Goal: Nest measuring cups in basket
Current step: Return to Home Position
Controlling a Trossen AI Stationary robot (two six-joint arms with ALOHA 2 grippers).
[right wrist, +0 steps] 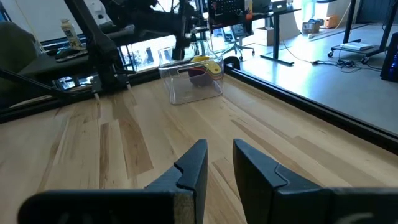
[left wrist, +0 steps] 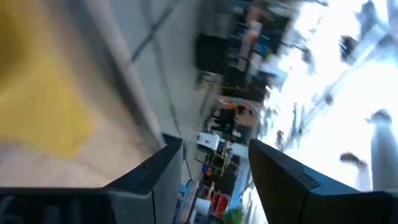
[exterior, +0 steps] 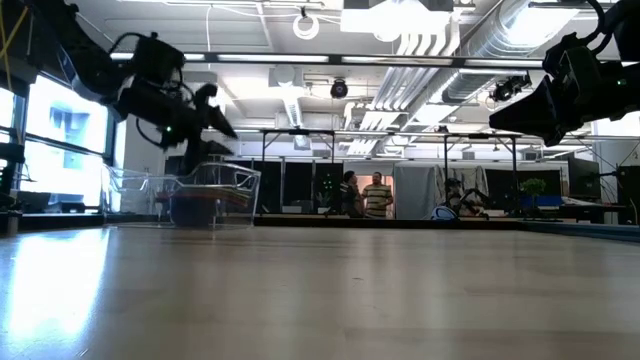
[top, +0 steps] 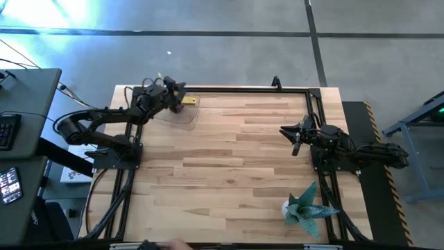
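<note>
Measuring cups (right wrist: 202, 68) stacked in basket (right wrist: 185, 93); L gripper (top: 177, 89) over it, apart; R gripper (right wrist: 219, 149) slightly apart.

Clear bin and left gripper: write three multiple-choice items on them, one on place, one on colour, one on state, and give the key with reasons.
1. Where on the table does the bin stand?
A. In the middle
B. In the corner beside the teal plant figure
C. In a corner on the left arm's side

2. What colour is the topmost cup in the bin?
A. Green
B. Yellow
C. White

3. How is the left gripper?
A. Open and empty
B. Shut on a cup
C. Shut on the bin's rim

Key:
1 C: the high view shows the bin in that corner, below the left gripper.
2 B: the right wrist view shows yellow uppermost in the bin.
3 A: its fingers stand apart with only the room between them.
The right gripper waits open over the table's right side.
</note>
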